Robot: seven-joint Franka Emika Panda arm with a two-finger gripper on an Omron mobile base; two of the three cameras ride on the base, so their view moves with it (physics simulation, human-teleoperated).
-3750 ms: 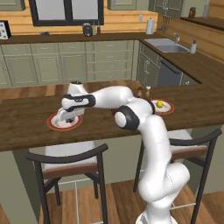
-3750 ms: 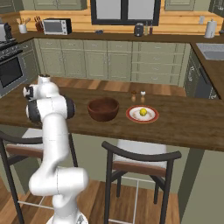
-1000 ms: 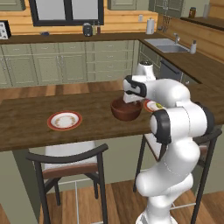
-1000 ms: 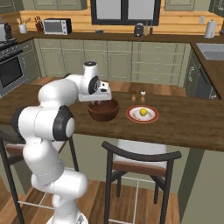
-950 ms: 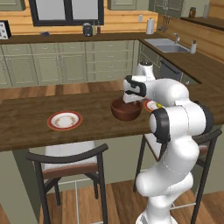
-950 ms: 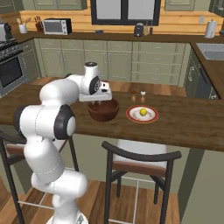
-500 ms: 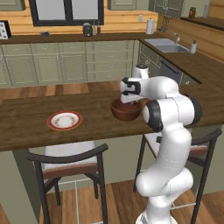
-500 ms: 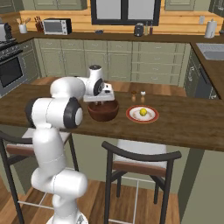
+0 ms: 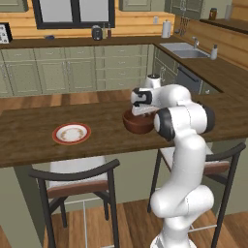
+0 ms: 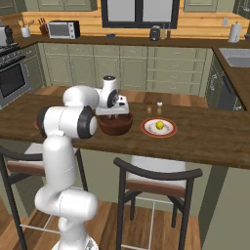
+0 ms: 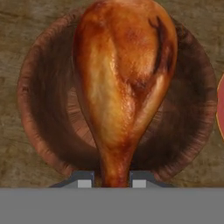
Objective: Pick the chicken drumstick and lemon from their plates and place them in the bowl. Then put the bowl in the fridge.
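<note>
The fingers (image 11: 108, 178) pinch the chicken drumstick (image 11: 124, 83) by its narrow bone end. A second ago they already hung over the bowl; the drumstick hangs directly above the bowl (image 11: 43, 113), so release looks near. The rim shows on either side of it. The lemon (image 10: 159, 125) waits on its plate (image 10: 146, 129) beside the bowl.

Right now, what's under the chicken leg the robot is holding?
The bowl sits right below the drumstick, which the gripper holds by its thin end. The bowl's rim and dark inner walls show. Its bottom is covered by the drumstick, so I can't see it.
</note>
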